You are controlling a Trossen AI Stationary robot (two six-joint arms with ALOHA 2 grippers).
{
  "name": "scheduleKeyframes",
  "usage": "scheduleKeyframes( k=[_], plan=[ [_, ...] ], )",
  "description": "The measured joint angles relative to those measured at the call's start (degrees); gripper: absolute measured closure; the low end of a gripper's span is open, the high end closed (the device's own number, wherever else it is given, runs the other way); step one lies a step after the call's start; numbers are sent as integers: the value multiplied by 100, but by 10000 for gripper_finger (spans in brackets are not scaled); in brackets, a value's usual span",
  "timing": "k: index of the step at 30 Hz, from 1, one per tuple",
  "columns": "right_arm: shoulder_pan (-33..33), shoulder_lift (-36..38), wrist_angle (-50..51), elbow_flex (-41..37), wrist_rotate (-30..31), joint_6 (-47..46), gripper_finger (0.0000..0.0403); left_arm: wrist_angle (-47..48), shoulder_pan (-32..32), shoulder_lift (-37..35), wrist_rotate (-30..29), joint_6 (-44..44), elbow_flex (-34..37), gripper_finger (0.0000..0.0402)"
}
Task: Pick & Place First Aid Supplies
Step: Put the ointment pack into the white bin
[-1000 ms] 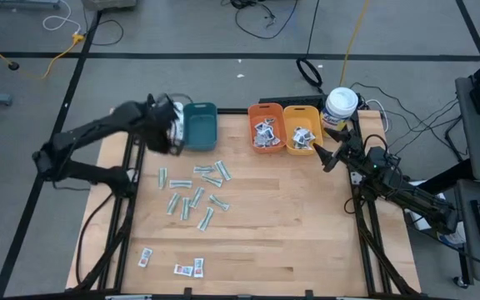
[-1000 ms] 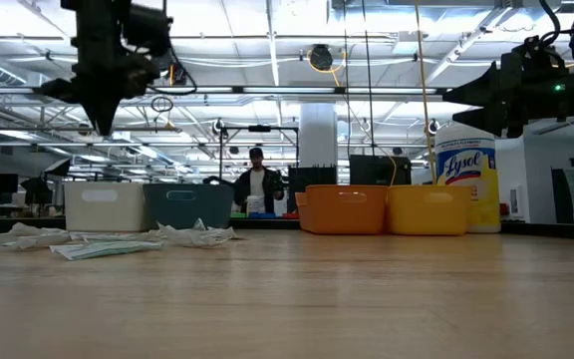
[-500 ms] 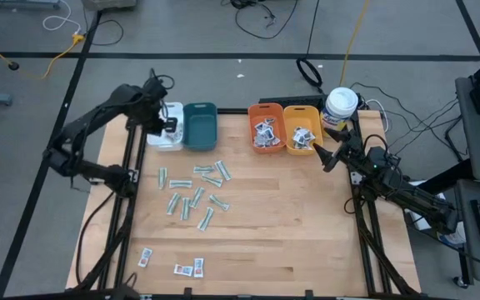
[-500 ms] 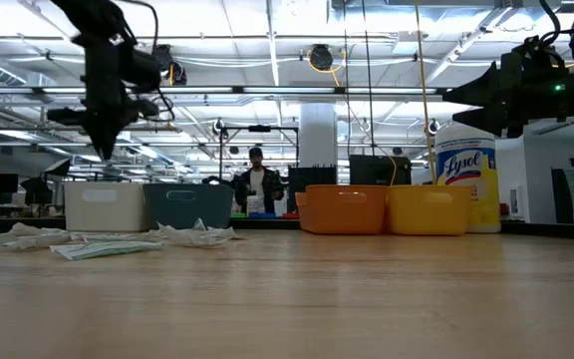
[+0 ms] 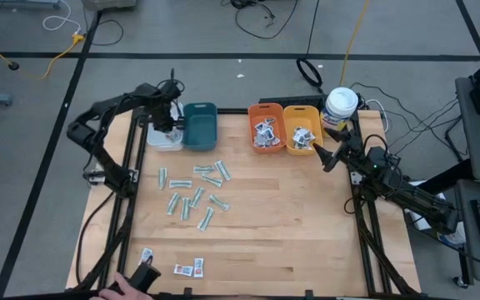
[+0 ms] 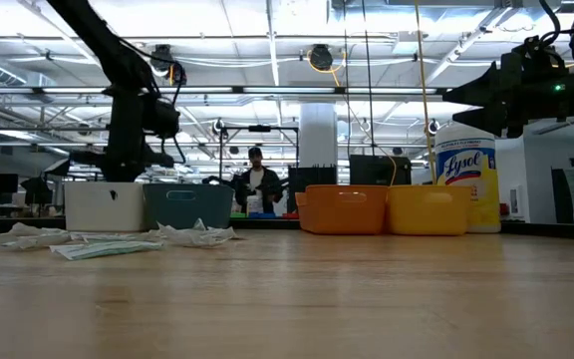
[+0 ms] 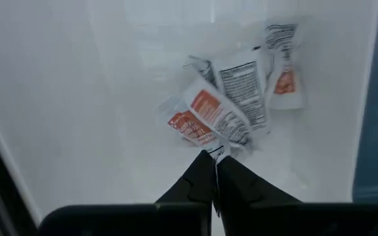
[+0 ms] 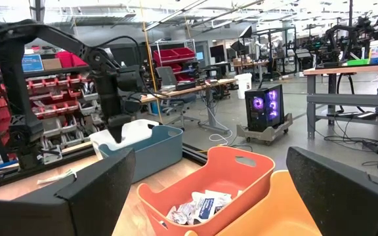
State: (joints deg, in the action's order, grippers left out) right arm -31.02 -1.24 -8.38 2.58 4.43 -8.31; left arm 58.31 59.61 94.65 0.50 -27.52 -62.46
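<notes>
The wooden surface (image 5: 290, 225) carries a row of bins along its far edge. The left end effector (image 7: 214, 156) hangs inside the white bin (image 5: 164, 137), its fingers pressed together on a small white packet with red print (image 7: 205, 113), which lies against the other packets (image 7: 262, 72) heaped there. The right end effector (image 5: 322, 157) waits beside the yellow bin (image 5: 302, 132), spread wide and empty. Pale-green strips (image 5: 195, 190) lie scattered mid-surface, well apart from both.

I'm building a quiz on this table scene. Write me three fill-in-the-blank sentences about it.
1. The left hand reaches down into the ____ bin.
2. The packets in that bin carry ____ print.
3. The right hand hovers beside the ____ bin.

Missing words: white; red; yellow
</notes>
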Motion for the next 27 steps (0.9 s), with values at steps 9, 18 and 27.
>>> scheduleKeyframes(
  k=[9, 18, 27],
  plan=[
    [0, 1, 0, -1, 0, 1, 11, -167, -9, -94, -4, 27, 0, 313],
    [0, -1, 0, 0, 0, -1, 11, -160, -9, -147, 95, 10, 0, 196],
    [1, 0, 0, -1, 2, 0, 11, 466, -25, -147, 596, 675, -650, 159]
  ],
)
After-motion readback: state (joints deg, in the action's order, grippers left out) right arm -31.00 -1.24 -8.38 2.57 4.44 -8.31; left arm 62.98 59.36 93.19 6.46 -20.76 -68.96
